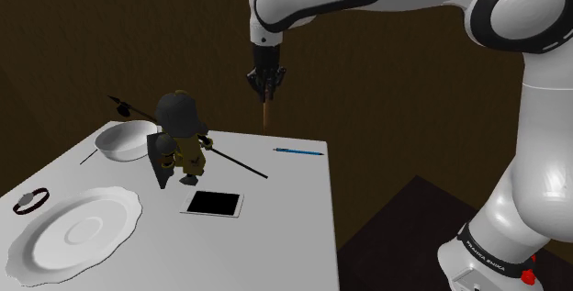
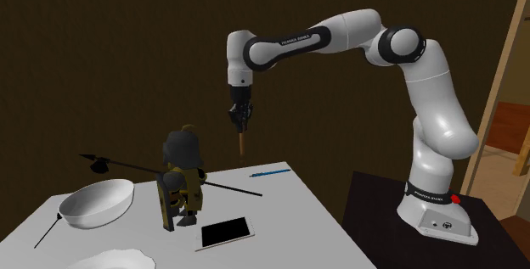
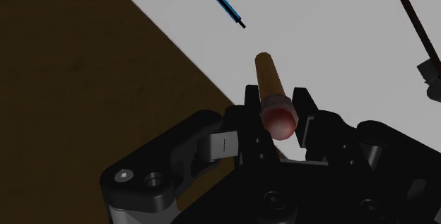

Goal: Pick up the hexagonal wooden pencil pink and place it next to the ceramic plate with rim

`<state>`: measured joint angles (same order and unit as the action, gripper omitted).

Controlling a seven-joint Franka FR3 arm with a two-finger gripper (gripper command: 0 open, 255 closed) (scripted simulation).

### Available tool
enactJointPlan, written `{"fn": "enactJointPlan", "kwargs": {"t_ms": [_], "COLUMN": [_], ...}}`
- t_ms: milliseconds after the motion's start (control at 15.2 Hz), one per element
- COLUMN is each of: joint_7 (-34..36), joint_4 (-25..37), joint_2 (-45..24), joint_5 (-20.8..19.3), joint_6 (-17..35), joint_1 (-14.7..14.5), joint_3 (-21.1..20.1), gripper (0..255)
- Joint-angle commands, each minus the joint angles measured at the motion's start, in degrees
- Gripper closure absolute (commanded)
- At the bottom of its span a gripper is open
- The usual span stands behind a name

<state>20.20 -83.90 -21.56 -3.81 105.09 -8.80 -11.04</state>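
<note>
My black gripper (image 1: 266, 82) is shut on a brown pencil (image 1: 266, 111) with a pink eraser end, which hangs upright, well above the far edge of the white table (image 1: 285, 197). In the second exterior view the pencil (image 2: 242, 143) points down from the gripper (image 2: 240, 117). In the wrist view the fingers (image 3: 302, 102) clasp the pencil (image 3: 270, 80) just below its eraser. The white plate (image 1: 78, 234) with a wavy rim lies at the table's near corner on the shoulder view's left, far from the gripper.
A blue pen (image 1: 298, 151) lies on the table below the gripper. A helmeted figurine (image 1: 179, 138) with a long spear stands mid-table, beside a white bowl (image 1: 124, 140). A black tablet (image 1: 214, 204) and a dark bracelet (image 1: 32, 200) lie nearer the plate.
</note>
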Motion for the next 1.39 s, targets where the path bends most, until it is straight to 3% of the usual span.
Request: {"fn": "enactJointPlan", "kwargs": {"t_ms": [0,1320], "joint_7": [-0.1,-0.2], "joint_4": [1.7,22.2], "joint_2": [-0.2,-3.4], "joint_5": [0.0,-0.5], "joint_6": [-1.6,-18.8], "joint_1": [0.0,-1.3], "joint_3": [0.0,-0.1], "gripper": [255,255]}}
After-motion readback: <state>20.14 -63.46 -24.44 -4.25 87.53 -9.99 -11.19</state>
